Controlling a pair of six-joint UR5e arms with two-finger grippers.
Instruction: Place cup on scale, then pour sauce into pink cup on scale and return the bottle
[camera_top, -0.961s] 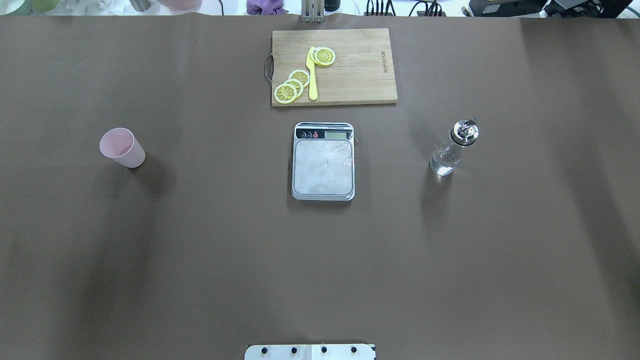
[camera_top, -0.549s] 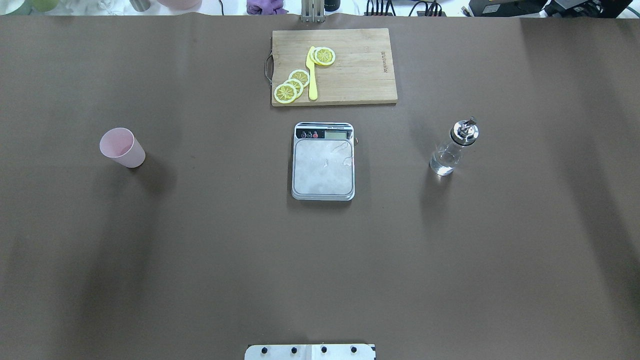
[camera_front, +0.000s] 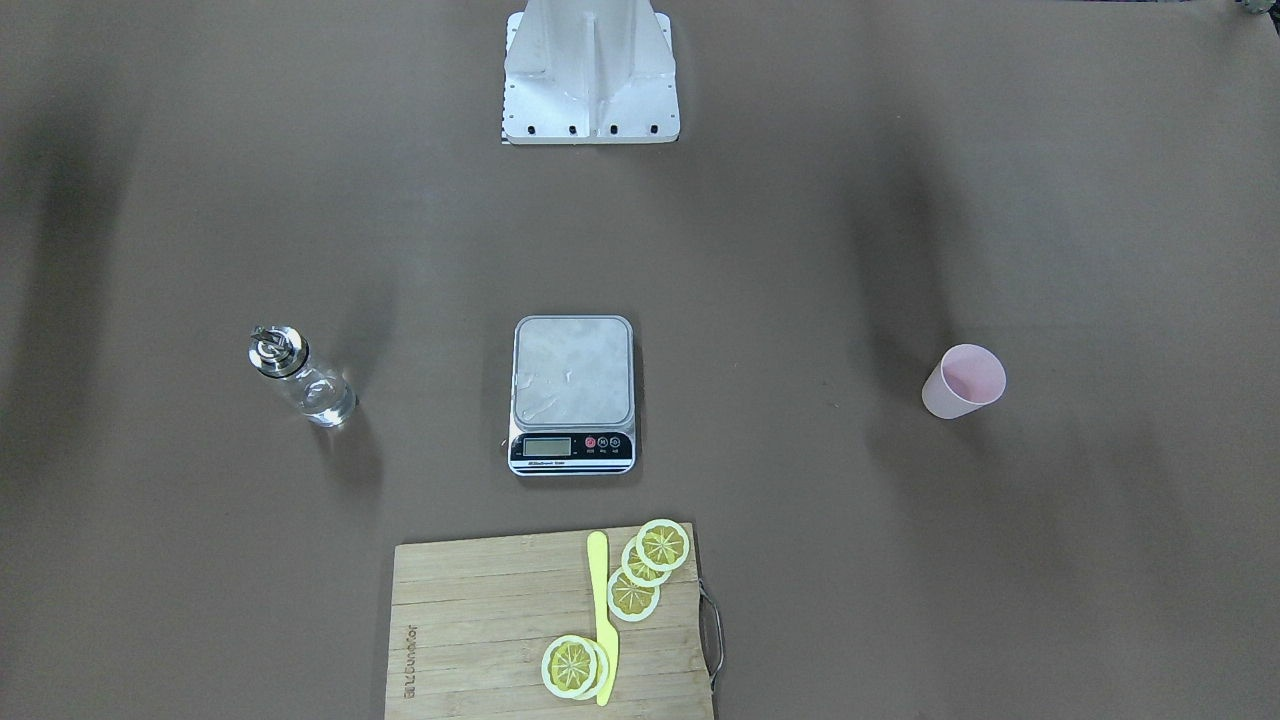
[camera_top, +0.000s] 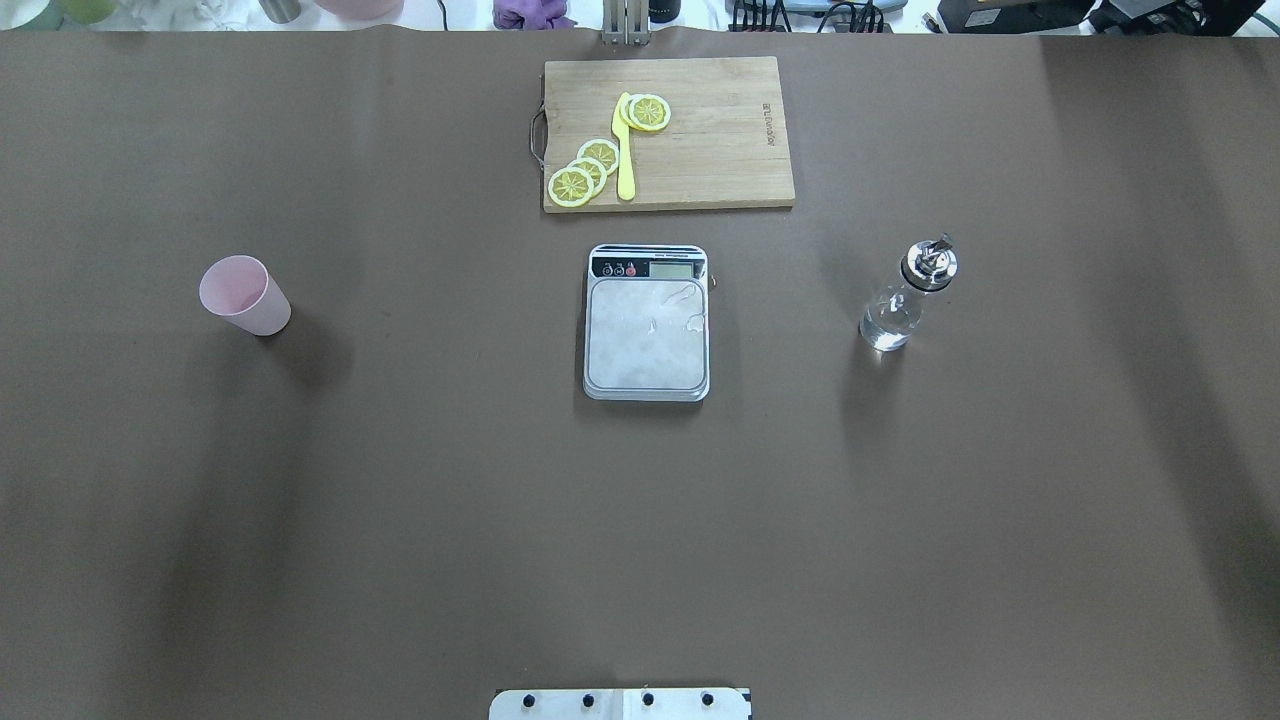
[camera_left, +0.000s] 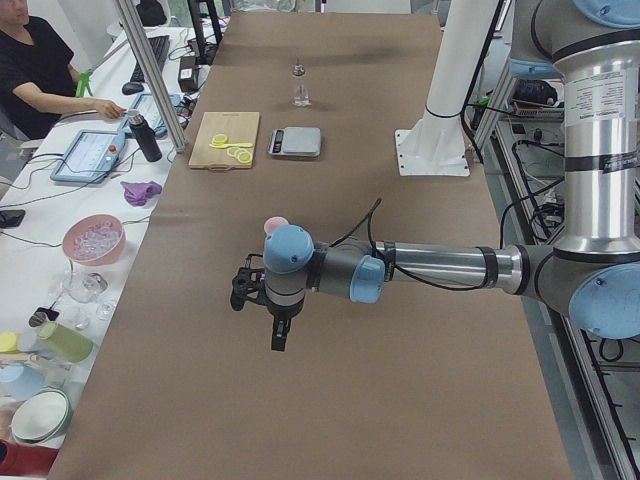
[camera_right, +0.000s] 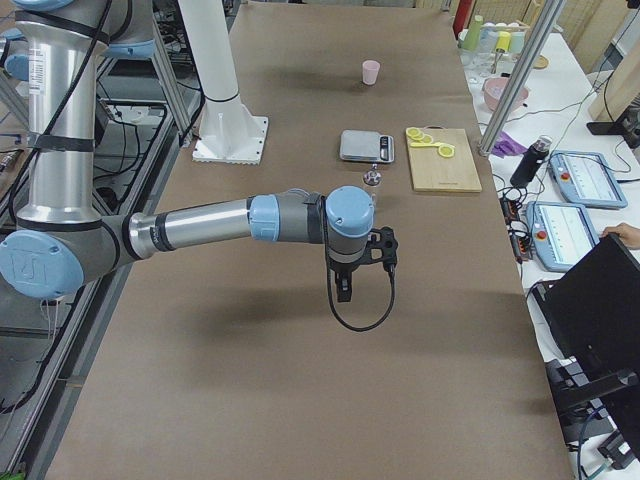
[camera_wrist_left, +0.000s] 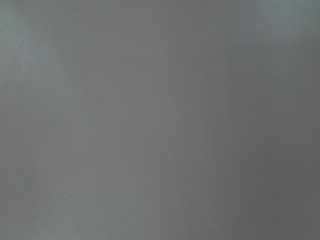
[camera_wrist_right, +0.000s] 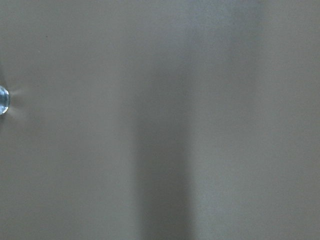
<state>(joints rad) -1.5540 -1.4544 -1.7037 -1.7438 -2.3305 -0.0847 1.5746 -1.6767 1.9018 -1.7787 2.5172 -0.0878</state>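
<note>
The pale pink cup (camera_top: 245, 295) stands upright on the table at the left, far from the scale (camera_top: 647, 335) in the middle; the scale's platform is bare. The glass bottle (camera_top: 905, 300) with metal spout stands upright at the right, clear liquid in its base. In the front-facing view the cup (camera_front: 962, 381) is at the right and the bottle (camera_front: 300, 385) at the left. My left gripper (camera_left: 278, 343) hangs above the table near the cup (camera_left: 276, 224); my right gripper (camera_right: 344, 293) hangs near the bottle (camera_right: 372, 179). I cannot tell whether either is open. Both are empty.
A wooden cutting board (camera_top: 710, 150) with lemon slices (camera_top: 585, 170) and a yellow knife (camera_top: 624, 150) lies behind the scale. The robot's base plate (camera_front: 590, 70) is at the near edge. An operator (camera_left: 40, 75) sits at a side desk with clutter.
</note>
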